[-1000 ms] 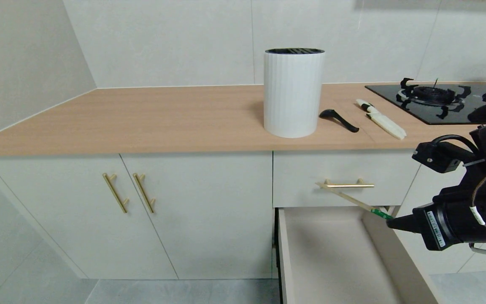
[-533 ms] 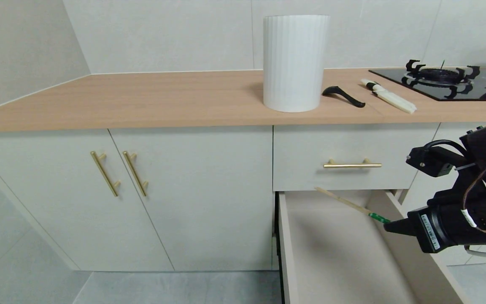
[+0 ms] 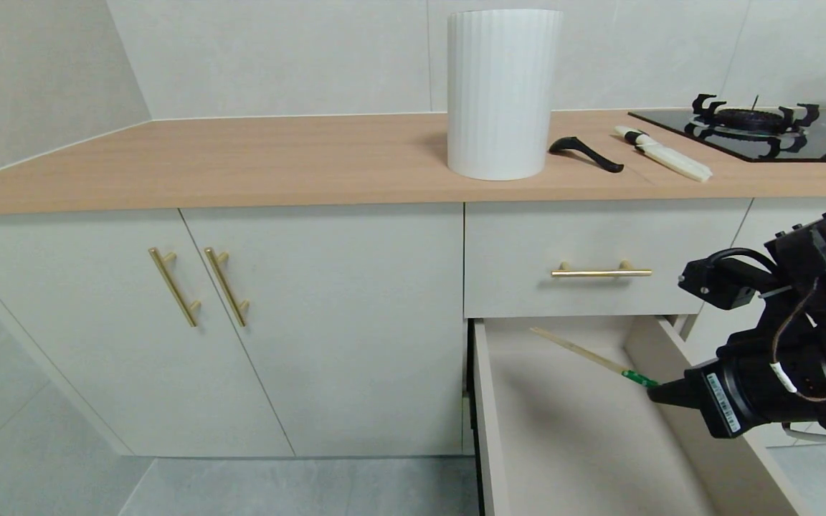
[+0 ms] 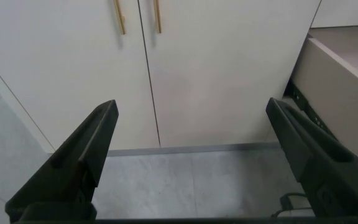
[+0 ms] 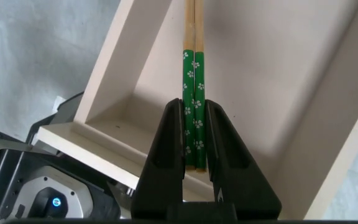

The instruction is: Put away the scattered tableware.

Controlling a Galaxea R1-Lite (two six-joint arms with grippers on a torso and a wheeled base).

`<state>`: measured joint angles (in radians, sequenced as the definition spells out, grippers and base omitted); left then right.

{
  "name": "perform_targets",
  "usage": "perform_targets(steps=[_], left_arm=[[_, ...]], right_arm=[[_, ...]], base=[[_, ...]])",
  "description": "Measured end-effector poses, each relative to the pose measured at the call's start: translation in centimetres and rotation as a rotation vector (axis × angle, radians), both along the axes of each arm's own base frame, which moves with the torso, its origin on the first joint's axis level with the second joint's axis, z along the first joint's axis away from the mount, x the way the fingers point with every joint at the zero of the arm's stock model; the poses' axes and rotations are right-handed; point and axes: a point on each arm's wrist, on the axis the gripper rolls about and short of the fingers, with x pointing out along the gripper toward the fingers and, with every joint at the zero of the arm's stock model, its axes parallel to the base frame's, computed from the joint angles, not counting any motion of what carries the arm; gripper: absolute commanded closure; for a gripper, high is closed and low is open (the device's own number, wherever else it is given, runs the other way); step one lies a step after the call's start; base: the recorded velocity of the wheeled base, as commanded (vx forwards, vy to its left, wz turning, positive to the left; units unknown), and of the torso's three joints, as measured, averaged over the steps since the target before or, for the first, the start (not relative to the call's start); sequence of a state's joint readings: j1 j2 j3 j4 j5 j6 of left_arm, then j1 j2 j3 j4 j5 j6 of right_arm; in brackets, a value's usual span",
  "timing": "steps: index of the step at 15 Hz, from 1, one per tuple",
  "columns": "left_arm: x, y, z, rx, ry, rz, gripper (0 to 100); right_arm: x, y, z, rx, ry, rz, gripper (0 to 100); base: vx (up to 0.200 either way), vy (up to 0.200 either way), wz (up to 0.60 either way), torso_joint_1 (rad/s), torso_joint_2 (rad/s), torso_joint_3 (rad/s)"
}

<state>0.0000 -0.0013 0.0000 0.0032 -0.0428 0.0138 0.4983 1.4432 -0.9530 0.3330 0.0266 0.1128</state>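
The right arm (image 3: 786, 373) is matt black, built of thick cylindrical segments. A white label strip (image 3: 720, 412) with dark print runs along the wrist. A thin dark cable (image 3: 804, 315) loops over it, bound by a white tie (image 3: 779, 376). A boxy black camera module (image 3: 718, 279) shows small screws. The right claw (image 3: 655, 391) tapers to a point. The left claw (image 4: 191, 112) has angular, wedge-shaped black fingers (image 4: 86, 155).

Head camera sits lower now; the whole view shifts and the countertop (image 3: 277, 158) reads flatter. That is no move of the things. Against the cabinet, right gripper (image 3: 660, 392) comes down with the chopsticks (image 3: 585, 352). Their far tip, earlier across the upper drawer handle (image 3: 601, 271), now lies below it, over the open drawer (image 3: 486, 401).
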Motion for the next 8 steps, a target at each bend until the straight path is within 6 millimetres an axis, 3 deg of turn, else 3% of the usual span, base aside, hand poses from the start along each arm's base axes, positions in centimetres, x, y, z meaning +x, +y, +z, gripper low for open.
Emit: perform_targets(steps=[4,8], left_arm=[[0.0,0.0,0.0,0.0,0.0,0.0,0],[0.0,0.0,0.0,0.0,0.0,0.0,0]], right_arm=[[1.2,0.7,-1.2,-0.022,0.045,-0.003,100],[5.5,2.9,-5.4,-0.051,0.191,-0.1,100]], base=[[0.0,0.0,0.0,0.0,0.0,0.0],[0.0,0.0,0.0,0.0,0.0,0.0]])
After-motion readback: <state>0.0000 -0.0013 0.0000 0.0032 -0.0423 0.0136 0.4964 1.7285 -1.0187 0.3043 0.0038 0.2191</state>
